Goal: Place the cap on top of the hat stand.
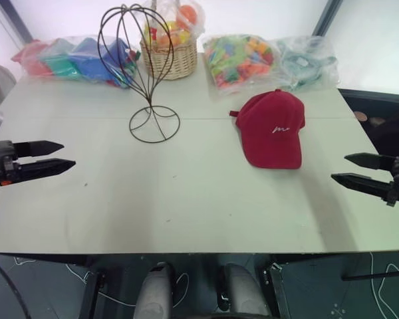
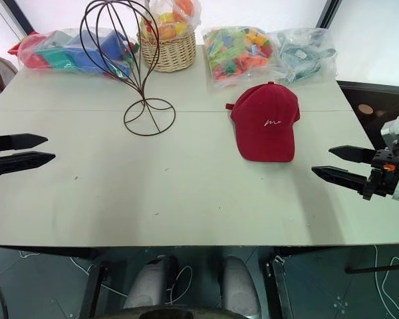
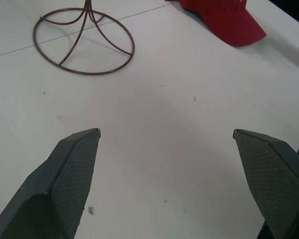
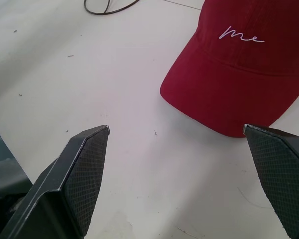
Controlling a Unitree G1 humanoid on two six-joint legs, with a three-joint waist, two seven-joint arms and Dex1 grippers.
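1. Two eye views give one scene, placed here against the stand. It rises upright near the back of the tabletop, its wire head empty and its ring base flat. The cap lies flat on the tabletop, well apart from the stand on the robot's right, brim toward the robot, script showing. Just behind the stand sits a basket of bright things, with bags of coloured pieces to either side along the back edge.
2. Still in the eye views: the left gripper hangs over the tabletop's left edge, nearer the robot than the stand, and looks only slightly parted from this side-on angle. The right gripper hangs at the right edge, far from the stand and near the cap's brim side, open and empty.
3. Left wrist view: the left gripper's fingers stand wide with bare tabletop between them; the stand's ring base lies ahead, the cap's brim beyond it.
4. Right wrist view: the right gripper's fingers stand wide; the cap lies close ahead, untouched.
5. Judgement: nothing is grasped yet, so the task is at its start. Next the right gripper likely has to reach for the cap's brim or crown edge, close on the fabric, lift, then carry it across over the stand's head.
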